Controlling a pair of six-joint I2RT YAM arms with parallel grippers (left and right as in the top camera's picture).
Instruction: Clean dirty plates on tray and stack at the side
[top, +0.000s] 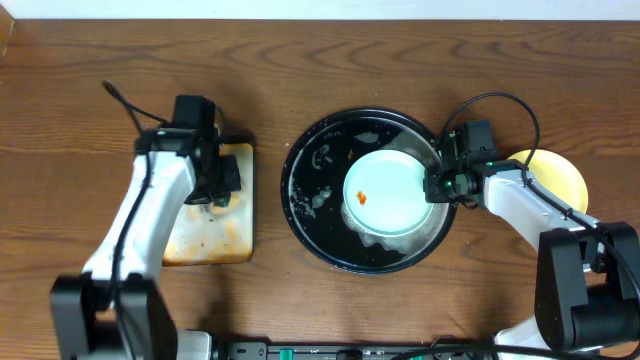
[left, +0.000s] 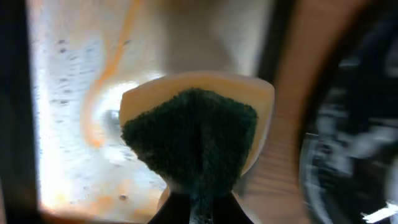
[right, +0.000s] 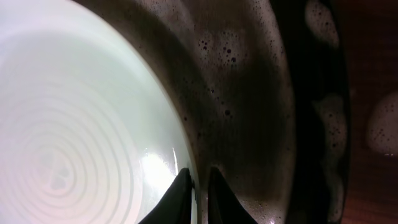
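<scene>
The mint-blue plate lies right of centre in the tray. Its right edge is close to the raised rim, so room there is tight. The right fingers stand nearly together and seem to pinch that plate's rim. The tray's wet left side is open. The yellow plate sits on the bench just beyond, partly under the right arm. The left fingers are clamped on a sponge above the orange-stained pan.
</scene>
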